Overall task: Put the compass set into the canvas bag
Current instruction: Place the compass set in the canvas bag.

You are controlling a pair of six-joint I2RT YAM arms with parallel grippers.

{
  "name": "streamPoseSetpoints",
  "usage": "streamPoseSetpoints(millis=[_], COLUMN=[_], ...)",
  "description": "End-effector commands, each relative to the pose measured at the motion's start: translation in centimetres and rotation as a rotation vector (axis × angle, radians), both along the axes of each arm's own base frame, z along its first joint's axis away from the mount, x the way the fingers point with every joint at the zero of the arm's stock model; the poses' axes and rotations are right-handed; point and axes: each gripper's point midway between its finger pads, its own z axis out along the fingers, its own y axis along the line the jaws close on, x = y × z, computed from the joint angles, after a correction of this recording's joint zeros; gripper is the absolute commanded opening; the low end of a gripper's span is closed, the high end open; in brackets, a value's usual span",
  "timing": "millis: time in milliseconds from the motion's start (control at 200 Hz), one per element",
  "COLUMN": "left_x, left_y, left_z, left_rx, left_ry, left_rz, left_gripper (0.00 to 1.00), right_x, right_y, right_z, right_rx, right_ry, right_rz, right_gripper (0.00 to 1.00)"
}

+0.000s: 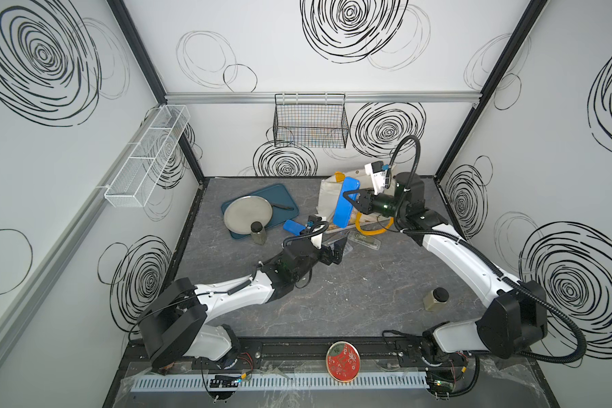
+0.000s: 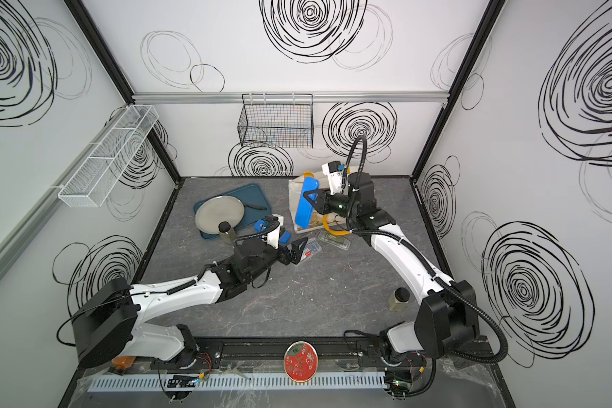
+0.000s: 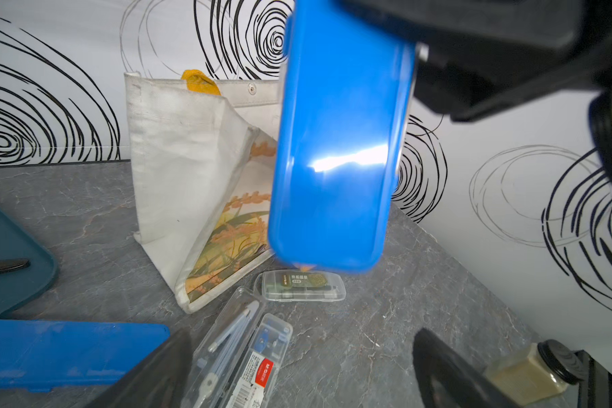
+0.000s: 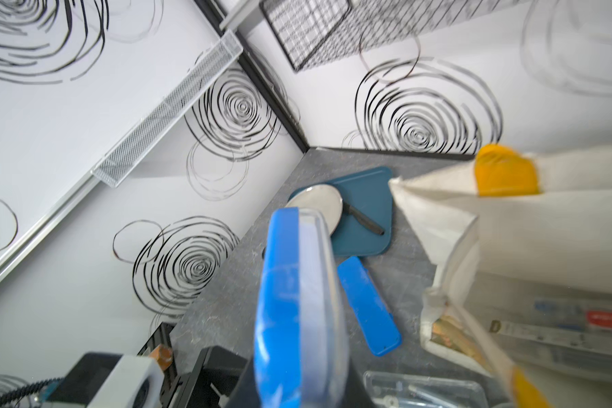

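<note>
the compass set (image 3: 242, 353), slim metal drawing tools in a clear hinged plastic box with a red label, lies flat on the grey marble-veined table (image 1: 333, 300), just beside the foot of the canvas bag (image 3: 177, 169) and outside it; the left gripper (image 2: 295, 251) hangs over it, black jaws spread wide, holding nothing; the cream woven tote stands upright; the right gripper (image 1: 351, 199) is clamped on a glossy round-cornered blue plastic case (image 1: 346, 210), held on end, off the table, before the bag's printed face.
</note>
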Motion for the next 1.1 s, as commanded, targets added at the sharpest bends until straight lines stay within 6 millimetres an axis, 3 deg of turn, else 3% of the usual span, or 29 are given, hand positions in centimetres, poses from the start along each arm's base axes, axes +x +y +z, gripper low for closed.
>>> streamPoseSetpoints(millis=[0, 85, 180, 295, 385, 590, 821, 941, 1096], left_x=[-0.1, 0.0, 0.1, -0.1, -0.1, 0.7, 1.0, 1.2, 1.7], left_y=[0.6, 0.9, 1.0, 0.7, 0.5, 1.5, 1.8, 1.7, 1.7], left_z=[-0.4, -2.4, -4.2, -5.4, -6.0, -7.2, -8.5, -9.2, -10.1], left_rx=[0.038, 0.101, 0.143, 0.157, 0.166, 0.206, 0.248, 0.272, 0.279], left_ry=[0.001, 0.055, 0.095, 0.119, 0.127, 0.145, 0.170, 0.186, 0.221], left_rz=[-0.002, 0.018, 0.032, 0.030, 0.032, 0.112, 0.118, 0.126, 0.129], left_gripper=[0.99, 0.99, 0.99, 0.99, 0.99, 0.99, 0.99, 0.99, 0.99], right_x=[2.2, 4.2, 6.4, 8.8, 10.6, 14.4, 16.4, 16.5, 16.1], right_y=[-3.1, -6.3, -9.5, -11.3, -11.3, -11.2, -9.4, -9.0, -9.0], right_z=[4.0, 5.0, 4.5, 2.9, 0.6, -7.0, -13.9, -14.2, -11.0], right_rx=[0.008, -0.056, -0.178, -0.276, -0.307, -0.334, -0.350, -0.345, -0.317], right_ry=[-0.101, -0.138, -0.176, -0.196, -0.171, -0.042, 0.108, 0.130, 0.069], right_rz=[-0.105, -0.231, -0.404, -0.512, -0.531, -0.573, -0.495, -0.472, -0.462], right_gripper=[0.22, 0.22, 0.22, 0.22, 0.21, 0.22, 0.26, 0.33, 0.43])
